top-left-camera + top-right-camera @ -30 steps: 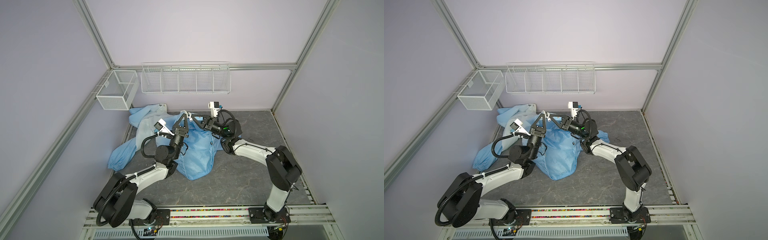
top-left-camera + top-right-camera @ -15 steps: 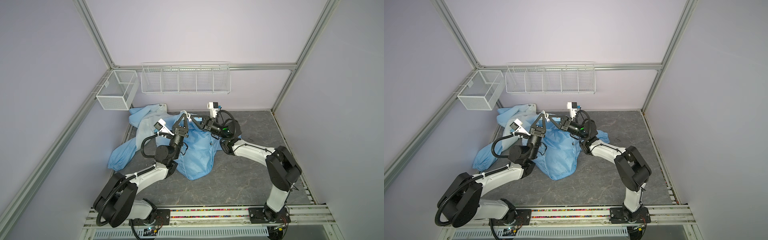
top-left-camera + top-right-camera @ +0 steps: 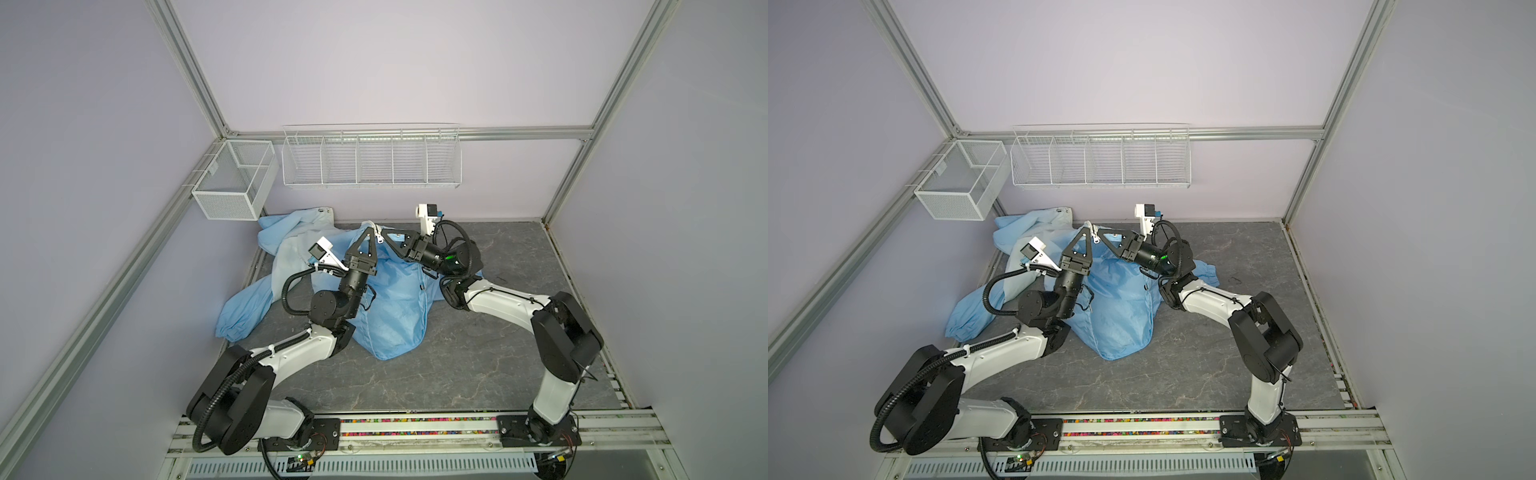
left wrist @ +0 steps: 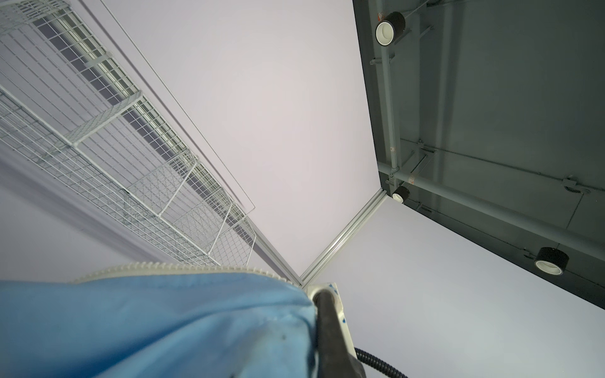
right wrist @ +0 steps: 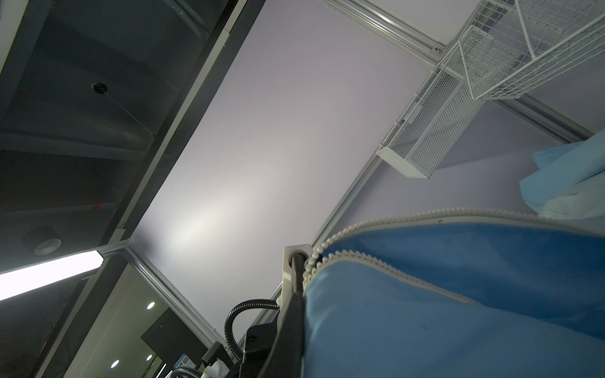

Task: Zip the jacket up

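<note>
The light-blue jacket [image 3: 395, 299] [image 3: 1121, 307] lies crumpled on the dark table at the back left, one sleeve [image 3: 241, 307] trailing to the left. Its cream-white zipper [image 3: 375, 229] [image 3: 1094, 230] is lifted to a peak above the heap. My left gripper [image 3: 369, 228] [image 3: 1087, 227] points up and is shut on the jacket at that peak. My right gripper [image 3: 383, 235] [image 3: 1101, 235] reaches in from the right and is shut on the jacket right beside it. In the left wrist view blue cloth and zipper teeth [image 4: 163, 266] lie against one black finger [image 4: 327, 327]. The right wrist view shows two rows of zipper teeth [image 5: 393, 219].
A long white wire basket [image 3: 372, 156] hangs on the back wall and a smaller mesh basket [image 3: 232, 183] on the left wall, both above the jacket. The grey table [image 3: 498, 365] spreads in front and to the right. The arms' base rail [image 3: 415, 424] runs along the front edge.
</note>
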`<control>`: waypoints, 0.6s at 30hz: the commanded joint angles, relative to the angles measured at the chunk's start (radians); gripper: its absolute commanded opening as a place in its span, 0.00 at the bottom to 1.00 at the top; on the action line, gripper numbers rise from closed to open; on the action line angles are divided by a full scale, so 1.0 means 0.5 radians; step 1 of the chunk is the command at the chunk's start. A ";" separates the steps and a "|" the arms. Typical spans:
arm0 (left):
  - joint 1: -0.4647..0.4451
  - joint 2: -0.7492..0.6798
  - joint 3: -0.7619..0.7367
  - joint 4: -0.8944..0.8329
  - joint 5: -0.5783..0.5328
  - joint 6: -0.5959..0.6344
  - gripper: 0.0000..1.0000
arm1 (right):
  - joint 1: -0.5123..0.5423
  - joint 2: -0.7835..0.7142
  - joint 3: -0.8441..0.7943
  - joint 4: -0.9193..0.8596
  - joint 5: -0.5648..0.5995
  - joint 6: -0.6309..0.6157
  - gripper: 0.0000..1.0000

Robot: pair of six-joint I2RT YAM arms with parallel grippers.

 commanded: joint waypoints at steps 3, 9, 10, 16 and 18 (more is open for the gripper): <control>0.001 -0.045 0.035 0.104 0.073 -0.017 0.00 | -0.015 0.029 0.081 0.165 0.052 0.042 0.07; 0.000 -0.027 0.035 0.104 0.089 -0.031 0.00 | -0.013 0.041 0.125 0.159 0.065 0.048 0.07; 0.000 -0.025 0.035 0.104 0.089 -0.030 0.00 | -0.014 0.041 0.132 0.159 0.065 0.051 0.07; 0.001 -0.006 0.043 0.105 0.080 -0.031 0.00 | -0.001 0.037 0.143 0.165 0.065 0.052 0.07; 0.001 0.001 0.051 0.104 0.081 -0.032 0.00 | 0.008 0.038 0.140 0.165 0.068 0.048 0.07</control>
